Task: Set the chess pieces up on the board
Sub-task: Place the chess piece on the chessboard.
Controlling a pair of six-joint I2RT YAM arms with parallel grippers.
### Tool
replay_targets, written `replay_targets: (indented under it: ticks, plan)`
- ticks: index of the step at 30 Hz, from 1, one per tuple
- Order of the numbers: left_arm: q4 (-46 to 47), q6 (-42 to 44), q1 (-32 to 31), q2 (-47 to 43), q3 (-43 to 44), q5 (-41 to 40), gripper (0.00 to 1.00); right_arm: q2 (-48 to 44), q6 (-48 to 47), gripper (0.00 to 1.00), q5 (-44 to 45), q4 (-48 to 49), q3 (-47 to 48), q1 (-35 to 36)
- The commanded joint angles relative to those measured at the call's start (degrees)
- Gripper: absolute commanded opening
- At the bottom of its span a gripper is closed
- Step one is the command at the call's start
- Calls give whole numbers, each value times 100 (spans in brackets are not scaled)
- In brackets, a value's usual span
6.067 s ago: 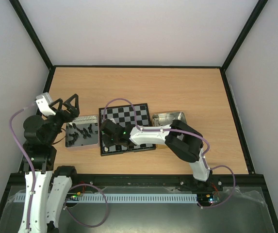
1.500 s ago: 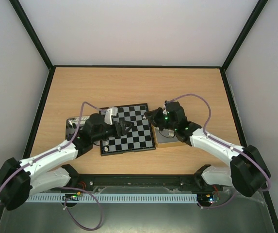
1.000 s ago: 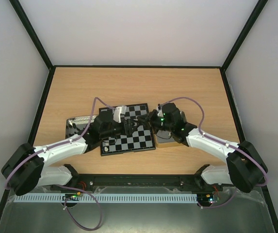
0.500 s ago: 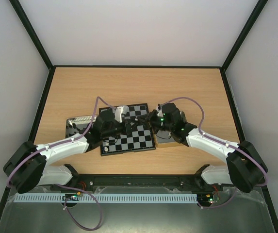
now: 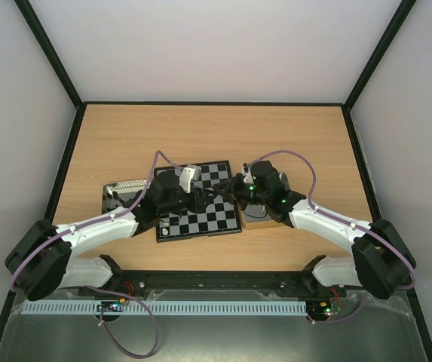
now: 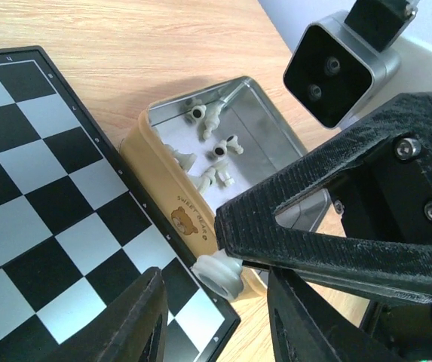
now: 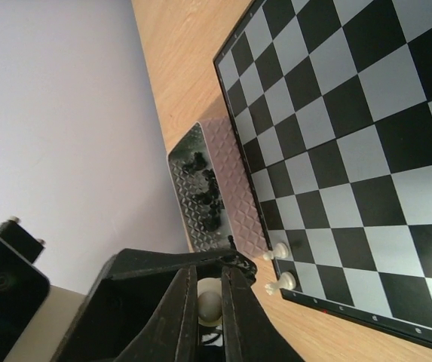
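From above, the board (image 5: 200,222) lies mid-counter, and my left fingers (image 5: 198,200) and right fingers (image 5: 231,188) meet over its right edge. Left wrist: left pair apart, empty; right pair clamps a white piece (image 6: 219,275) by the tin (image 6: 151,158). Right wrist: same clamp. I judge it's mid-handover, right to left; next, close the left fingers on it and let go with the right.

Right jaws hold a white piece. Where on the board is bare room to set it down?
Nearly all of the board is bare; only two white pieces stand in the corner by the tin of black pieces. It is crowded at the edge by the tin of white pieces, where the left gripper and right gripper meet around the white piece.
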Motion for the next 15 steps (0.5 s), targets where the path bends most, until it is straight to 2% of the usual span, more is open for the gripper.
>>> replay_targets:
  ticks: [1,7,13,15]
  plan:
    - [-219,889,-18,-89,287,368,40,-84,-416,6,-356,-311,95,40]
    - [-269,1615,-18,-199,273,679,39,-19,-954,5,-703,-791,354,48]
    - [-68,2060,-18,-281,182,915,31,57,-1329,5,-900,-1148,509,45]
    - [0,2154,-18,-300,139,931,25,85,-1467,5,-898,-1290,570,48]
